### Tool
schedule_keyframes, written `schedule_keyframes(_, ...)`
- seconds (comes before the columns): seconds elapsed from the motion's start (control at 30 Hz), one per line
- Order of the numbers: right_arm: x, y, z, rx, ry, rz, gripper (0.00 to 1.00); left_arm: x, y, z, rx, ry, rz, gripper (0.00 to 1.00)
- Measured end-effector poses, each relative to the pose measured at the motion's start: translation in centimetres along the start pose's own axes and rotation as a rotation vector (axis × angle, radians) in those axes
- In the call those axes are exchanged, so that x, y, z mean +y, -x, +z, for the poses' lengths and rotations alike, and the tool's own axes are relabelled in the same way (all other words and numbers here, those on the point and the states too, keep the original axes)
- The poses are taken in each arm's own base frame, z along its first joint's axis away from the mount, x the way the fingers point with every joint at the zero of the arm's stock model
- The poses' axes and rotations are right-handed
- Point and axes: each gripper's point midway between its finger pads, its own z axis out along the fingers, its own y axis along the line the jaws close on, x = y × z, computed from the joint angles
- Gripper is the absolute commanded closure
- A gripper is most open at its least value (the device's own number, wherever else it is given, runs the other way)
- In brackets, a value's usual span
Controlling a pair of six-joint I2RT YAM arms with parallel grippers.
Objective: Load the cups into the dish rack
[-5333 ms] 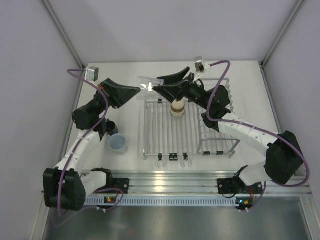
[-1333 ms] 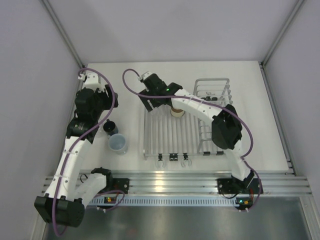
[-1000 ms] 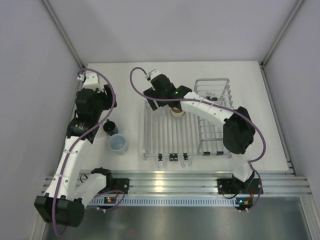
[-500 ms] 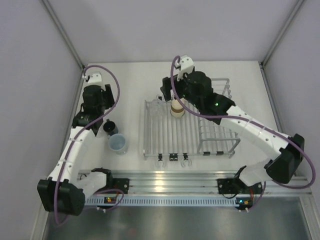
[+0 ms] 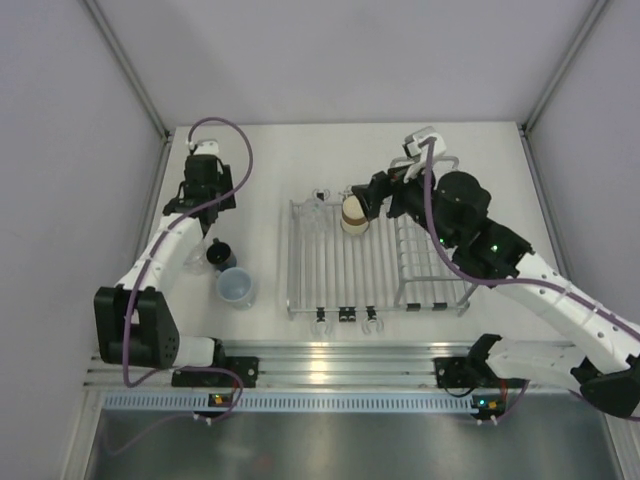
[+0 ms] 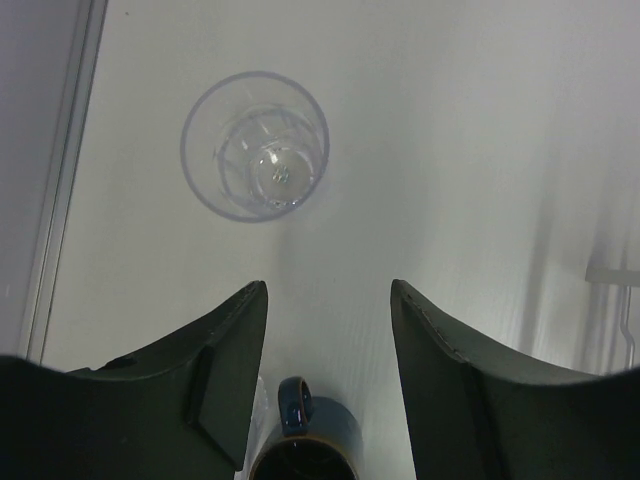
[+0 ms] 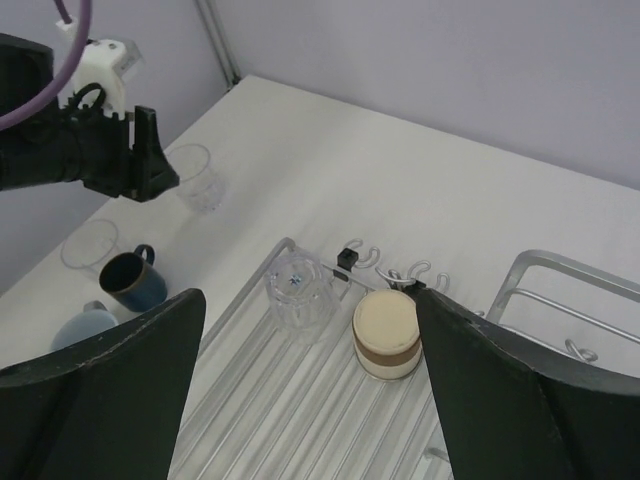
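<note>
**Two cups racked, three or more waiting on the counter**

The dish rack holds two cups at the far end of its flat barred section. A clear cup stands there with the tan-and-brown cup just beside it. The taller basket section looks empty.

Three cups stand left of the rack on the counter: the dark blue mug, the pale blue cup near it, and a second clear cup farther back. By my reckoning the job is under halfway.

The left hand hangs over the mug with its fingers apart and nothing between them. The right hand is spread wide and empty, above the rack's far end.

In the left wrist view the frame edge cuts off the mug. From overhead, the clear cup farther back is hidden under the left hand. In the right wrist view a finger covers much of the pale blue cup. A faint clear rim left of the mug may be another cup, but I cannot tell. Nor can I tell whether the racked cups sit mouth-up or mouth-down.
</note>
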Motion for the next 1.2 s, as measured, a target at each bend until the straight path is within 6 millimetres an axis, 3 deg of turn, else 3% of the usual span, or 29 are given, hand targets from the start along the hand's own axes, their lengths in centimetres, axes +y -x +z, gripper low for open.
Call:
schedule_keyframes(0.17,-0.6,0.9,-2.7,-0.043,-0.003,0.011,0.13,-0.9,1.2,3.1,0.023,0.006,0.017,0.43)
schedule_keyframes(0.37,-1.4,0.9,-4.5,-0.061,-0.023,0.015,0.13,-1.1,0.5,6.2,0.07,0.032,0.044,0.44)
schedule_keyframes(0.5,-2.0,0.3,-5.0,-0.048,-0.048,0.01,0.13,-0.6,-0.4,7.2,0.095,0.044,0.047,0.44)
schedule_keyframes(0.77,-2.5,-1.4,-5.1,-0.007,-0.068,-0.001,0.13,2.0,-0.1,9.3,0.1,0.077,-0.006,0.45)
schedule_keyframes(0.97,-2.9,-2.4,-5.7,0.011,-0.074,-0.005,0.13,2.6,-2.2,11.2,0.161,0.072,-0.018,0.46)
schedule_keyframes(1.03,-2.9,-2.3,-5.9,0.009,-0.075,-0.004,0.13,2.5,-2.6,11.5,0.174,0.067,-0.016,0.5)
schedule_keyframes(1.17,-3.0,-1.9,-6.2,-0.005,-0.076,0.001,0.13,2.2,-2.7,11.6,0.178,0.052,-0.022,0.83)
schedule_keyframes(1.2,-3.0,-1.9,-6.2,-0.006,-0.076,0.003,0.13,2.1,-2.6,11.6,0.175,0.05,-0.025,0.86)
